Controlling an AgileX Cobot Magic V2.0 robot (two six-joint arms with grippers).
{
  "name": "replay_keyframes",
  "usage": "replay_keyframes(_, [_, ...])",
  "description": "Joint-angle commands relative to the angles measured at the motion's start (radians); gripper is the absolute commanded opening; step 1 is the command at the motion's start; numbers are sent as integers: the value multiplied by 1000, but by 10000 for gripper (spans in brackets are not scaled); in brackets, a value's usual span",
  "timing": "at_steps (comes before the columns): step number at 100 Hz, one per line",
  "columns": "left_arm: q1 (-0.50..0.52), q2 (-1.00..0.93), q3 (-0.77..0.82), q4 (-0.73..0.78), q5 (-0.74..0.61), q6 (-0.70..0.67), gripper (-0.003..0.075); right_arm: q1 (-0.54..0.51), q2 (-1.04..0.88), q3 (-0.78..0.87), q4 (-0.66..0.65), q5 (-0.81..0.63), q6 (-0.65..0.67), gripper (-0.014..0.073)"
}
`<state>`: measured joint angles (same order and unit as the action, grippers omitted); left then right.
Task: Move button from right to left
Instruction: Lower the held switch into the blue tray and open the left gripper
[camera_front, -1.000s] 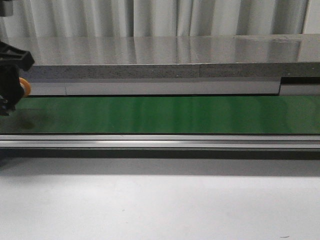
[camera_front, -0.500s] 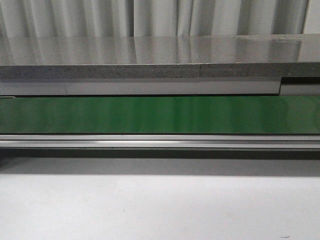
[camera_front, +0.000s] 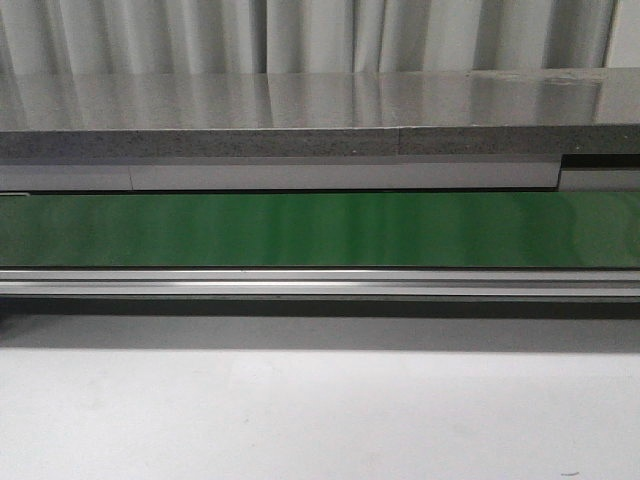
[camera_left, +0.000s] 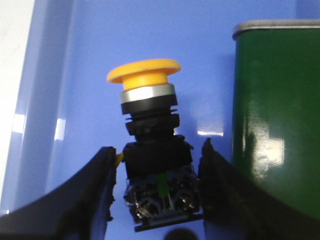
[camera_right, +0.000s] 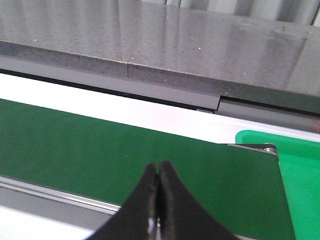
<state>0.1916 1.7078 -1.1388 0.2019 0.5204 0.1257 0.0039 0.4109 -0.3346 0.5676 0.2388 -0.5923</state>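
Grey curtain folds (camera_front: 300, 35) back the scene, above a long speckled grey stone counter (camera_front: 320, 110). Green conveyor belt (camera_front: 320, 230) runs full width in the front view, metal rail (camera_front: 320, 283) along its near edge, white tabletop (camera_front: 320, 410) nearest the robot. No arm and no button in the front view.

Blue tray or bin (camera_left: 125, 60) fills most of the left wrist view, floor bare apart from glare spots; its pale blue wall rises on one side. Belt end with a rounded metal edge sits just beside the tray, on the far side from that wall. Green bin (camera_right: 300, 175) shows in the right wrist view, past the belt end; only a corner visible, nothing seen in it.

Left gripper (camera_left: 156, 200) over the blue tray, black fingers (camera_left: 95, 195) spread either side of the button (camera_left: 150, 155). Small gaps show at both sides of its body at the level visible; contact lower down can't be judged, so grip is unclear.

Right gripper (camera_right: 159, 200) hangs over the green belt, fingertips pressed together, nothing between them.

Button sits between the left fingers, cap pointing away from the wrist. Wide round orange-yellow cap, silver ring under it, black stepped collar, black boxy body, small green mark and metal terminals at the wrist end.
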Motion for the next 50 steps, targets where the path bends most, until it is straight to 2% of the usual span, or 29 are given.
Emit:
replay_keyframes(1, [1,-11,-32,6,-66,8,139,2,2,-27,15,-63,-10,-67])
replay_keyframes(38, [1,25,-32,-3,-89,15,149,2,2,-27,15,-63,-10,-67])
replay_keyframes(50, [1,25,-32,-25,-89,15,208,2,2,-27,15,-63,-10,-67])
